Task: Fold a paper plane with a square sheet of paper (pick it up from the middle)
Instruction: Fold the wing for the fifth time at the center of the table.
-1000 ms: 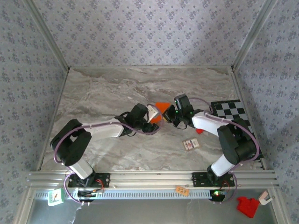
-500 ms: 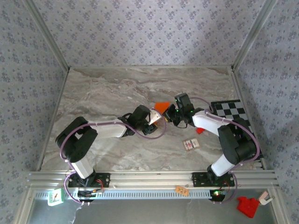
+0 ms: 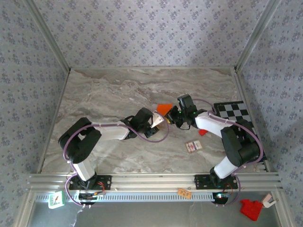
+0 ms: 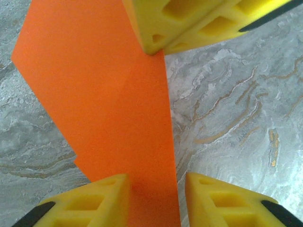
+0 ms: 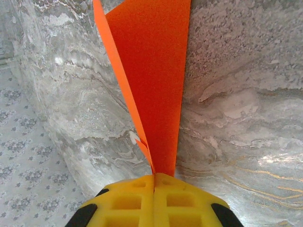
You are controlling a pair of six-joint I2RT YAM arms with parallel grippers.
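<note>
**While right end effector (image 5: 154,182) pinches square sheet of paper (image 5: 156,71), left is closing**

Part-folded, the sheet sits just 1 o'clock of worktop (image 3: 94,94) centre. In left wrist view, its 6 o'clock end lies between the left end effector (image 4: 156,189) fingers. Judged mid-fold regrasp; next needs a square clamp.

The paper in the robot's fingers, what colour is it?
Bright orange, plain all over. The folded paper shows best in the right wrist view.
</note>
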